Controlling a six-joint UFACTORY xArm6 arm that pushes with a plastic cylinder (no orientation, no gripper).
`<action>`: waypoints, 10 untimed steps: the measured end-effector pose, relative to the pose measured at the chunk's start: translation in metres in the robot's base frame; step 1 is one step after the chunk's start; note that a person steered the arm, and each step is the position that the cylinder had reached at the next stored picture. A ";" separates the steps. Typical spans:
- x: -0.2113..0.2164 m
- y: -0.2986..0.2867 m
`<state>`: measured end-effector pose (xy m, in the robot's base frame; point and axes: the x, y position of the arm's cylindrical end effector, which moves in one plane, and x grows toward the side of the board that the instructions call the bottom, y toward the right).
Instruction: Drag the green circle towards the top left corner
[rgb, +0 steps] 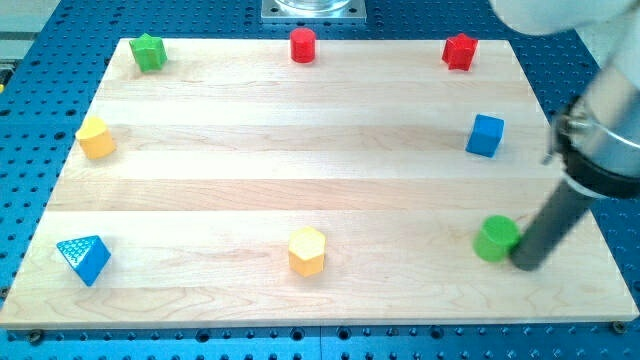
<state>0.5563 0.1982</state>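
Blue triangle (84, 258): nearest the bench's bottom left corner, well clear of the work.
Yellow hexagon (307, 250): near the bottom edge, about midway along it; it sits well below the line toward the far corner.
Green circle (495, 238): near the bottom right corner of the bench (300, 150), a long way from the top left corner it is meant for.
My tip (526, 262): just right of and slightly below the green circle, touching or all but touching it, on the side away from the goal.
Hand: there is none, only the bare rod, so nothing is clenched or released; it can only shove.
Step in hand: I judge the push is about to start; keep the tip behind the circle's centre, aimed up and left, and pass above the yellow hexagon.
Blue cube (485, 135): right edge, farther up.
Yellow block (96, 138): left edge.
Green star (148, 52): already occupies the top left corner, so stop short of it.
Red cylinder (303, 45) and red star (460, 51): along the top edge.
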 end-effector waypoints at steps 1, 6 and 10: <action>-0.030 -0.052; -0.141 -0.282; -0.276 -0.371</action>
